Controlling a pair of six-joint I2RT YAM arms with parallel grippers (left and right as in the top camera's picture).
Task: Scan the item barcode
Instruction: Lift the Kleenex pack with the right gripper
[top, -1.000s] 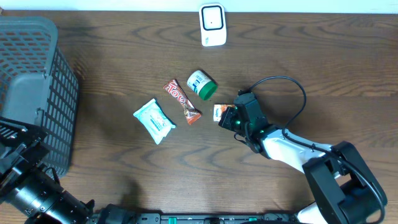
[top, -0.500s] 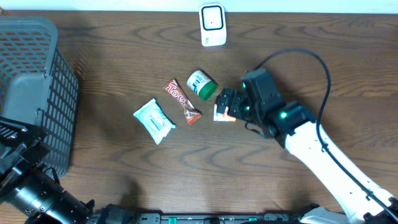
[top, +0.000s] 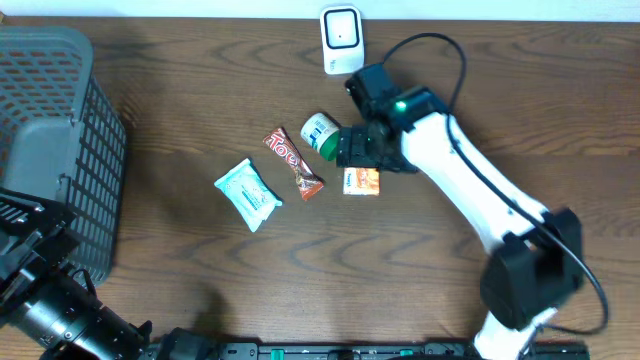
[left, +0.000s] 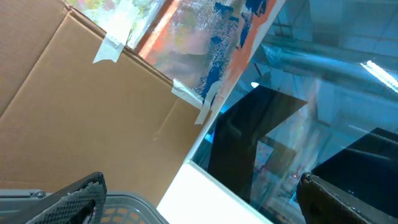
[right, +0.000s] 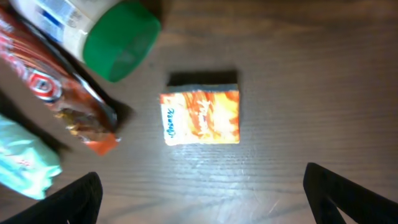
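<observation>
A small orange box (top: 361, 181) lies flat on the wooden table, also seen from above in the right wrist view (right: 200, 117). My right gripper (top: 358, 150) hovers over the table just beyond the box, open, with nothing between its fingers (right: 348, 198). The white barcode scanner (top: 341, 40) stands at the table's far edge. At the near left my left gripper (left: 199, 205) is open and empty, pointing up and away from the table.
A jar with a green lid (top: 325, 135), a red-brown snack bar (top: 293, 162) and a teal packet (top: 247, 193) lie left of the box. A grey mesh basket (top: 50, 140) stands at the left edge. A cardboard box (left: 81, 118) fills the left part of the left wrist view.
My right gripper has opened and moved away from the orange box, which still rests on the table. The right arm has risen and swung toward the far side. The left arm is still.
</observation>
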